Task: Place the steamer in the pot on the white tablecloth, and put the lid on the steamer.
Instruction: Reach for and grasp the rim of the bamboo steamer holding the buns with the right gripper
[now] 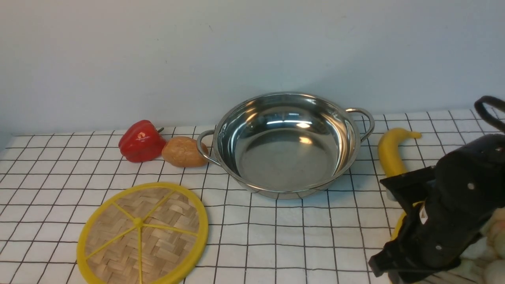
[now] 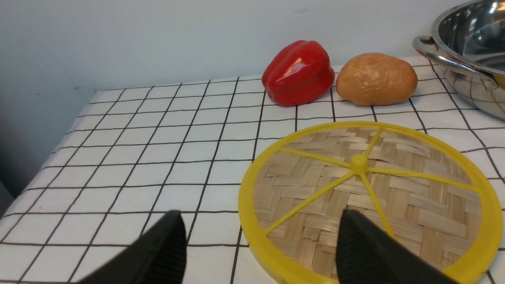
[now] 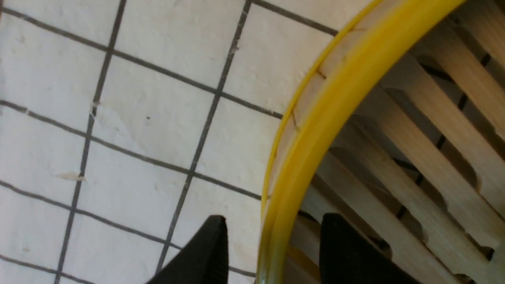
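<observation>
On gridded cloth, white wall behind: steamer at front-right corner, right gripper straddling its rim, jaws apart, not yet pinching; pot up-left toward far edge; left gripper spread wide by lid, front-left corner.

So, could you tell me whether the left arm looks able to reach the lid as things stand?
Probably yes: the left gripper is open and faces the lid, whose rim shows between its fingers, and nothing lies on it.
</observation>
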Controlling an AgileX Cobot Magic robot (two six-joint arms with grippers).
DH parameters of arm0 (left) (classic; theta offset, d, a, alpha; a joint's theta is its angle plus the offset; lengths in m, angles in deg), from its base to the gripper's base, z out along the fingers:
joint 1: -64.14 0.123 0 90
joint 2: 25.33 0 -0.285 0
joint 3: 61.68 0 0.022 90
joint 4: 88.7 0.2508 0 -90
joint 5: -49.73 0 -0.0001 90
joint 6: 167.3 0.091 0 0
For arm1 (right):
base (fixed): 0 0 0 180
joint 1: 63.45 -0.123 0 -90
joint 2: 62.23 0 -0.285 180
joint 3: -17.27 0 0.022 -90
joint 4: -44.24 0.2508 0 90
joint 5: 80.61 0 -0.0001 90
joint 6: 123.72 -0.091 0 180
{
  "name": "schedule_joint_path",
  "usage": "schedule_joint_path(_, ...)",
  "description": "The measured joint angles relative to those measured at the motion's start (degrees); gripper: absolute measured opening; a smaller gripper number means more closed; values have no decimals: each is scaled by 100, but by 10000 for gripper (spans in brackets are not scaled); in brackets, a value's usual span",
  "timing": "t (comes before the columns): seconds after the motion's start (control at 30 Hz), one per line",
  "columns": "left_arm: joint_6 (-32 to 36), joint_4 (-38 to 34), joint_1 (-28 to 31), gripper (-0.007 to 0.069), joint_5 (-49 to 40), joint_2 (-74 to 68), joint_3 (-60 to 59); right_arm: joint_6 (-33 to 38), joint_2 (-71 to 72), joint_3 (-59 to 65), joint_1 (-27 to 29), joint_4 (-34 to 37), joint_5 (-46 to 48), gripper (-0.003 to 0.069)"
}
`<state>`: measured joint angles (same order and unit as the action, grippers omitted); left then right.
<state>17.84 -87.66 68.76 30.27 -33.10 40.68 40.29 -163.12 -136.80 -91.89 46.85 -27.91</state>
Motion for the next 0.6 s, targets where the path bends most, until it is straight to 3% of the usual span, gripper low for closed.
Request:
schedule_joint_path(0.4, 0, 0, 0, 473, 0, 0, 0, 6, -293, -4, 0, 42, -169, 241)
schedule_joint_path(0.6, 0, 0, 0, 473, 0, 0, 0, 108, -277, -21, -6, -145, 207, 59)
